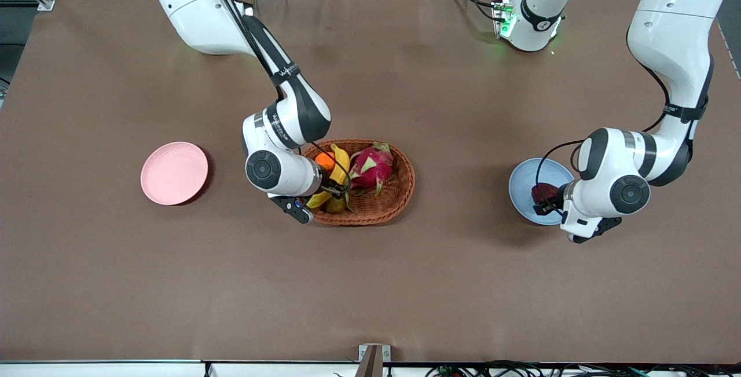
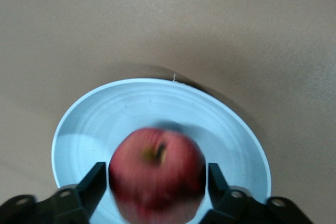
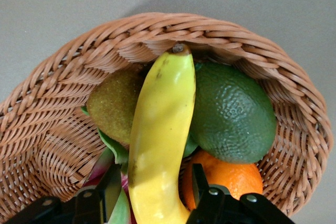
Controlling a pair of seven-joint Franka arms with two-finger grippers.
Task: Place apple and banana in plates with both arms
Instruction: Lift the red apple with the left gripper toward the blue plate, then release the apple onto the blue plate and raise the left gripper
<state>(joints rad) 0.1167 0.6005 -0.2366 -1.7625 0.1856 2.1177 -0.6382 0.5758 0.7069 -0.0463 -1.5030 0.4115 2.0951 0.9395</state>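
Observation:
The dark red apple [image 1: 544, 193] sits in the light blue plate [image 1: 524, 183] toward the left arm's end. My left gripper [image 1: 549, 203] is low over that plate. In the left wrist view its fingers [image 2: 97, 179] stand either side of the apple [image 2: 157, 174] with thin gaps, open, over the plate [image 2: 105, 119]. The yellow banana [image 1: 341, 160] lies in the wicker basket [image 1: 399, 191]. My right gripper [image 1: 333, 187] is down in the basket, open, one finger each side of the banana [image 3: 160, 129] with small gaps. The pink plate [image 1: 173, 172] is empty.
The basket [image 3: 52, 129] also holds a pink dragon fruit [image 1: 370, 165], an orange [image 3: 231, 177], a green avocado [image 3: 233, 114] and a brown kiwi [image 3: 113, 106], packed close against the banana. Bare brown table lies between the basket and each plate.

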